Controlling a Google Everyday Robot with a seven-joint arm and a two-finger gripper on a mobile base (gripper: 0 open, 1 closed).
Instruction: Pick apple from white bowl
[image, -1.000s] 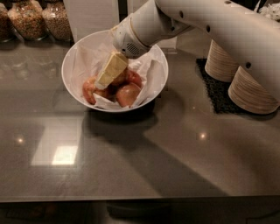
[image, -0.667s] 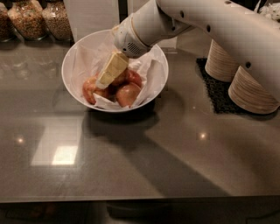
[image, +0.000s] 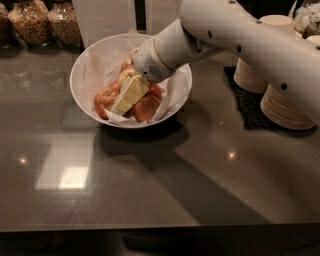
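The white bowl (image: 85, 70), lined with crumpled white paper, stands at the back left of the dark counter. Several apples lie in it: a red-orange one (image: 145, 107) at the front, another (image: 103, 98) on the left, and a paler yellowish apple (image: 125, 75) right behind my gripper. My gripper (image: 127, 95), cream-coloured, reaches down from the right into the middle of the bowl. It sits among the apples and covers part of them. I cannot tell whether it holds an apple.
Three jars of grain (image: 65, 22) stand behind the bowl at the back left. Stacks of beige disposable bowls (image: 282, 107) sit on a black mat (image: 247, 102) to the right. My white arm (image: 250, 45) spans the upper right.
My gripper and wrist have moved lower, deeper into the bowl among the apples. The bowl and the apples have not visibly shifted.
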